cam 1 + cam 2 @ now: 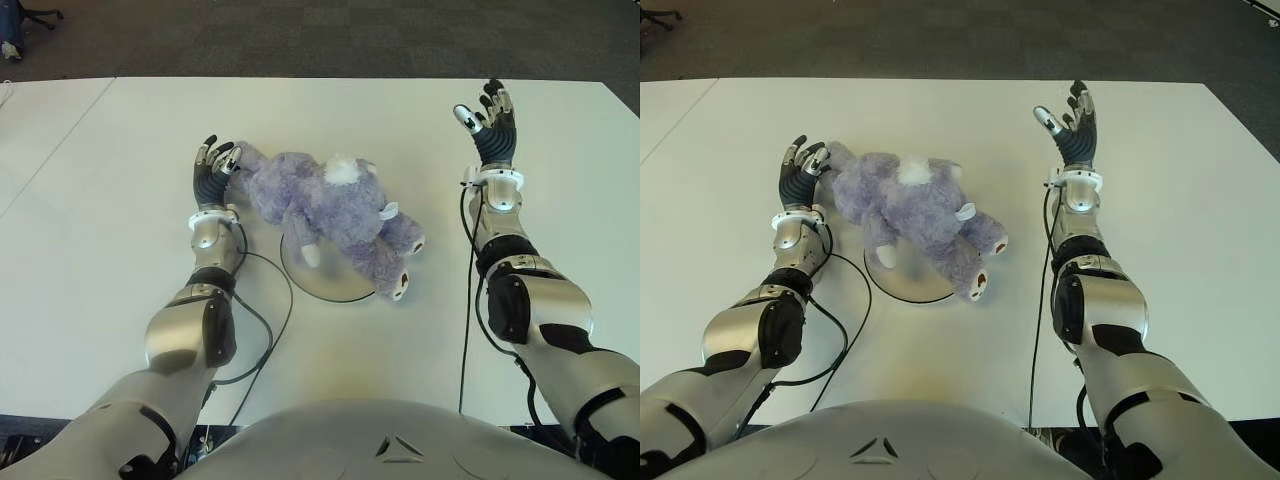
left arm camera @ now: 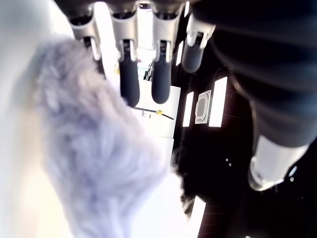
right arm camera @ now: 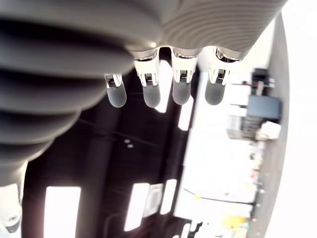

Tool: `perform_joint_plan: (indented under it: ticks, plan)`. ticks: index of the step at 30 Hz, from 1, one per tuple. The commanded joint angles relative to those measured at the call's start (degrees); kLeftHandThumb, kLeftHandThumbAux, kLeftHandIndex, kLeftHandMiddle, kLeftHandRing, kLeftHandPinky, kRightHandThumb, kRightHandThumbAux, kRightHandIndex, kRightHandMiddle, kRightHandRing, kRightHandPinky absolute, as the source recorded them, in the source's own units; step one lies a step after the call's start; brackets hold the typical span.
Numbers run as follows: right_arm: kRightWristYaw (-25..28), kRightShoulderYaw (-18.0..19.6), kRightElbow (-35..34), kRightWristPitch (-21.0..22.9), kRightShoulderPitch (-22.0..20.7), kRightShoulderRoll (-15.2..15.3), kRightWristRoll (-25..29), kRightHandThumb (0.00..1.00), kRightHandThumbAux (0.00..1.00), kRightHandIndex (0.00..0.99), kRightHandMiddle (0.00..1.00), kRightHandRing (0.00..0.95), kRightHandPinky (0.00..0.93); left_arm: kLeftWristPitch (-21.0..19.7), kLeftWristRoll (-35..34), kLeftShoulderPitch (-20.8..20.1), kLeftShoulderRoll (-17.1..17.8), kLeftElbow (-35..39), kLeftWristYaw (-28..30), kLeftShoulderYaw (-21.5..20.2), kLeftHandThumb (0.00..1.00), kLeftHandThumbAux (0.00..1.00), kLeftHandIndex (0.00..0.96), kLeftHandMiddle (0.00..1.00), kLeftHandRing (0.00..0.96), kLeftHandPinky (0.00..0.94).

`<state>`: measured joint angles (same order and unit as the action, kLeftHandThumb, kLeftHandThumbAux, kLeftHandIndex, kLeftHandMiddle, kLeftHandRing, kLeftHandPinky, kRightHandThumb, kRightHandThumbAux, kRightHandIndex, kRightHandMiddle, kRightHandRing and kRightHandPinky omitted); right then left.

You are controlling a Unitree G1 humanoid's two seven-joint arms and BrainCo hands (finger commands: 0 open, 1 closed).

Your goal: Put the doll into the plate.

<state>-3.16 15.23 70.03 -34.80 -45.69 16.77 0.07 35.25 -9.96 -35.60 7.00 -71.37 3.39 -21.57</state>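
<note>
The purple plush doll (image 1: 325, 210) lay diagonally across the plate (image 1: 322, 278), overhanging it. The left hand (image 1: 213, 172), open, touched its end; the right hand (image 1: 490, 122) was held open, well apart, above bare tabletop (image 1: 90, 200).

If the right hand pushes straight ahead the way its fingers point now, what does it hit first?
Nothing, as far as the eye views show: the right hand points toward the far edge of the table, with only bare tabletop ahead. The doll and plate sit off to its left.
</note>
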Motion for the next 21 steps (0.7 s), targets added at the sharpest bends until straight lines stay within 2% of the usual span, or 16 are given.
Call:
perform_joint_plan:
  ticks: [1,11,21]
  plan:
    - [3.56,2.26,4.63,8.57,-2.14,2.62,2.71,0.0,0.636,0.024,0.039,0.023,0.022,-16.8,-0.52,7.58,-3.57,-6.45,-0.15,-0.46,0.0,0.648,0.154,0.281,0.305,0.309]
    - [11.16,-0.07,6.4,15.94,-0.31,4.69,-0.21,0.0,0.685,0.026,0.047,0.033,0.034,-16.64,-0.2,7.55,-3.57,-6.53,-0.1,-0.14,0.0,0.634,0.151,0.28,0.301,0.314]
    - [15.84,-3.59,6.27,16.5,3.17,3.15,-2.66,0.0,0.718,0.022,0.037,0.02,0.017,-16.5,-0.6,7.62,-3.63,-6.54,0.18,-0.51,0.0,0.636,0.153,0.285,0.303,0.295]
